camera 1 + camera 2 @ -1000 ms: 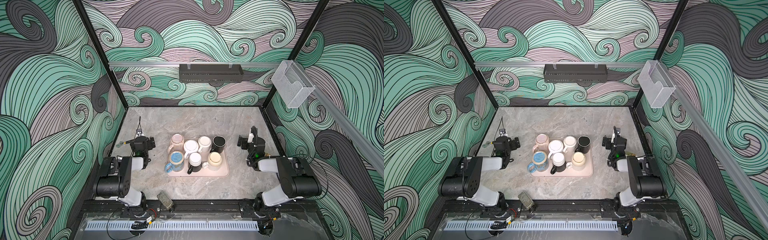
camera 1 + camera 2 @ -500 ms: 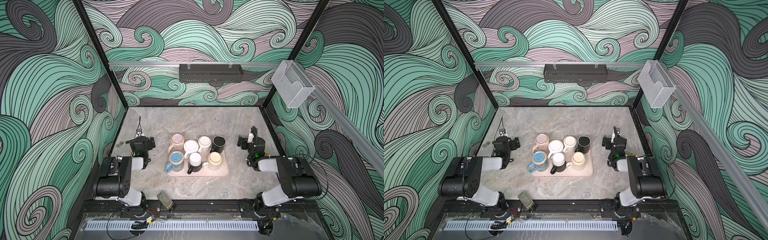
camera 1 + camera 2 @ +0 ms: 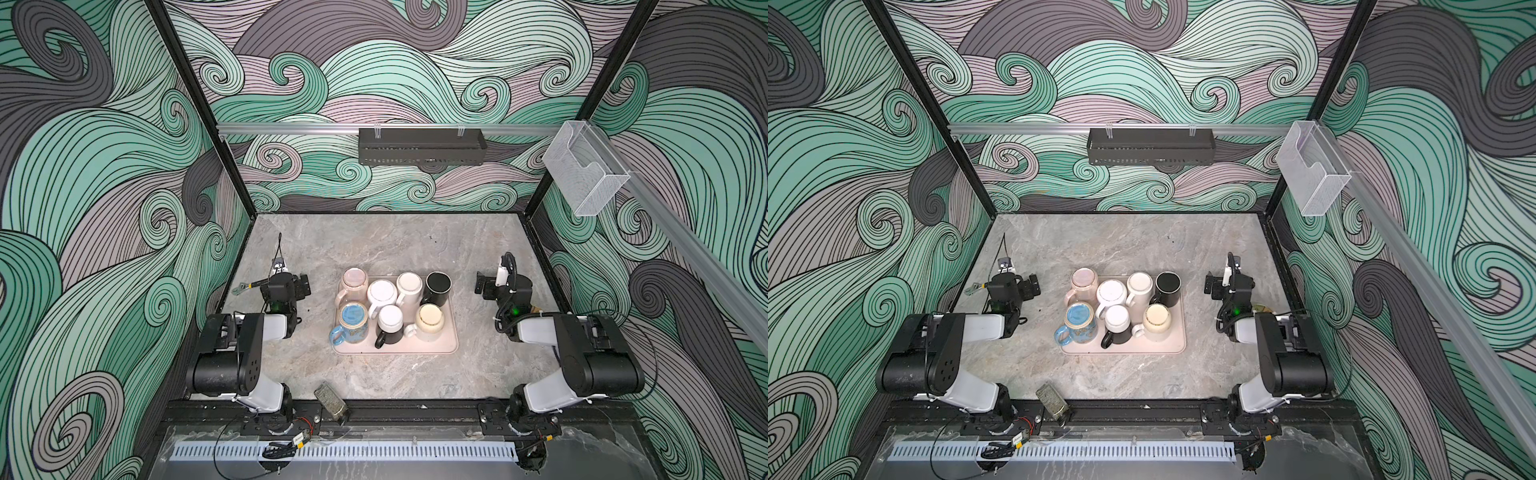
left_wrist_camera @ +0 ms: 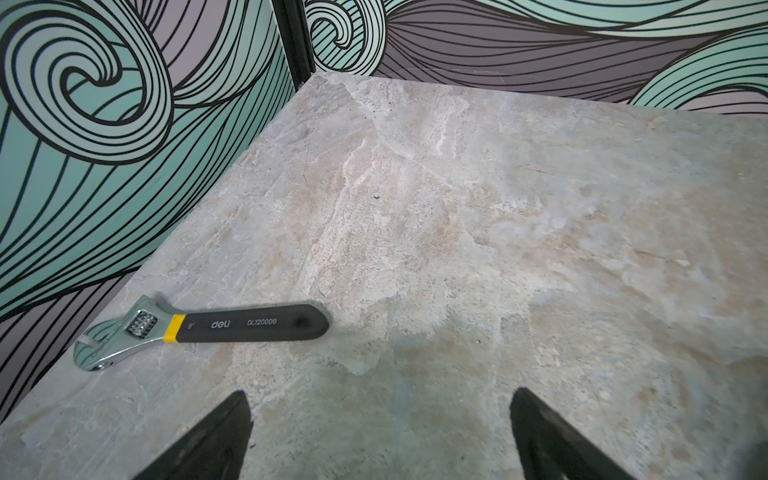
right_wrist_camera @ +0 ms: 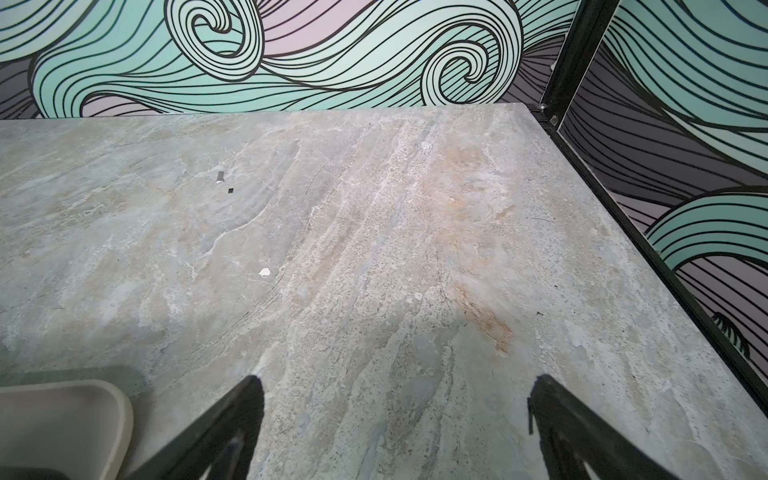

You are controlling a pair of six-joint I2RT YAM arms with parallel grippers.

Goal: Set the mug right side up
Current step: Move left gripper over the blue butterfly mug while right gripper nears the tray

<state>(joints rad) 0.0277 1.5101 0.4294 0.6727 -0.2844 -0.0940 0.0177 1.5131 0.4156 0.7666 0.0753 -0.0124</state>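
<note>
Several mugs stand close together on a beige tray point(image 3: 395, 350) point(image 3: 1121, 350) in the middle of the table. Most show a flat base upward: pink point(image 3: 354, 279), white point(image 3: 381, 293), blue point(image 3: 352, 318), cream point(image 3: 430, 318). Whether the black mug point(image 3: 437, 284) is base up I cannot tell. My left gripper point(image 3: 291, 286) point(image 4: 378, 415) rests low to the left of the tray, open and empty. My right gripper point(image 3: 492, 286) point(image 5: 397, 399) rests to the right of the tray, also open and empty. Neither touches a mug.
An adjustable wrench point(image 4: 199, 328) point(image 3: 249, 286) lies by the left wall, just ahead of the left gripper. A tray corner point(image 5: 62, 424) shows beside the right gripper. A small grey block point(image 3: 330, 401) sits at the front edge. A black basket point(image 3: 422, 146) hangs on the back wall.
</note>
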